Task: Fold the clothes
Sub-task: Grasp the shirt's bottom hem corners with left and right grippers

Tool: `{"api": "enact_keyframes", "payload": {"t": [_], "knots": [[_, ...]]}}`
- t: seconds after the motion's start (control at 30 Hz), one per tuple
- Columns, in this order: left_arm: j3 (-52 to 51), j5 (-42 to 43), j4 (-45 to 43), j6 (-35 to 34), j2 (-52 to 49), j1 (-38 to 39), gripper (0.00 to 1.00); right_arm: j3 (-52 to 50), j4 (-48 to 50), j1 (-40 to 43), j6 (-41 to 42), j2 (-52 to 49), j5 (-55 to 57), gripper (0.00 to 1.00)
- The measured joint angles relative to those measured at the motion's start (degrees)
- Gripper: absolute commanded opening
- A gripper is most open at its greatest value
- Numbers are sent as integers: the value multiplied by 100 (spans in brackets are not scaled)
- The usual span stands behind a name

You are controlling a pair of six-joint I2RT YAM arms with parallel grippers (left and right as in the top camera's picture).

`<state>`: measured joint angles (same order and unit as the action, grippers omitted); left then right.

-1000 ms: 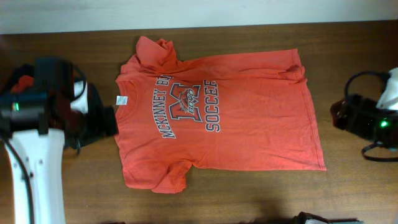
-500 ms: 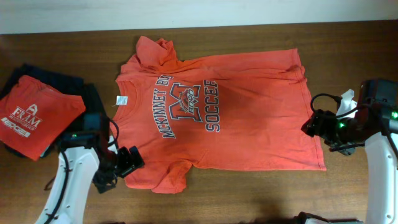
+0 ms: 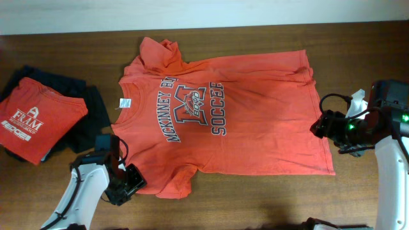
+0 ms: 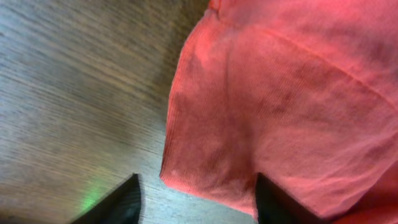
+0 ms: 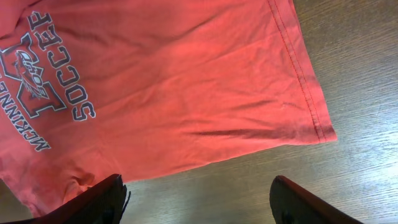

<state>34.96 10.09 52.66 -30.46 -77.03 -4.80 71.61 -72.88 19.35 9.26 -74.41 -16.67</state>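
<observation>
Left gripper point(image 3: 130, 183) fingertips are getting cut off in the wrist view, jaws apart astride the T-shirt's point(image 3: 243, 121) sleeve hem. The shirt is lying flat on the table point(image 3: 255, 204). Right gripper point(image 3: 317, 126) is hovering spread. The left has dropped lower since before.

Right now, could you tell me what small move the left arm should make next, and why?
Probably close the left gripper on the sleeve of the orange T-shirt: in the left wrist view the sleeve's edge lies between the open jaws, not yet pinched. The right gripper hovers open by the hem, so a fold likely needs this grasp first.
</observation>
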Motion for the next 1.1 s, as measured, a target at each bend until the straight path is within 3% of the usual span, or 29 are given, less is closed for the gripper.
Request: {"api": "enact_keyframes", "payload": {"t": [0.07, 0.1, 0.13, 0.43, 0.67, 0.87, 1.1], "knots": [[-4, 2, -48, -55, -2, 0, 24, 0, 13, 0, 0, 0, 0, 79], [-7, 4, -90, -79, -2, 0, 8, 0, 11, 0, 0, 0, 0, 79], [-11, 15, -118, -76, -2, 0, 1, 0, 13, 0, 2, 0, 0, 79], [9, 575, -22, -105, -2, 0, 1, 0, 13, 0, -4, 0, 133, 80], [922, 750, 103, -42, 188, -2, 0, -79, 35, 0, 48, 0, 247, 83], [1545, 719, 195, 96, 326, -122, 1, -1069, 586, 0, 501, -61, 286, 84], [1585, 706, 219, 236, 326, -157, 1, -1993, 1045, 17, 1318, -286, 610, 88]]}}
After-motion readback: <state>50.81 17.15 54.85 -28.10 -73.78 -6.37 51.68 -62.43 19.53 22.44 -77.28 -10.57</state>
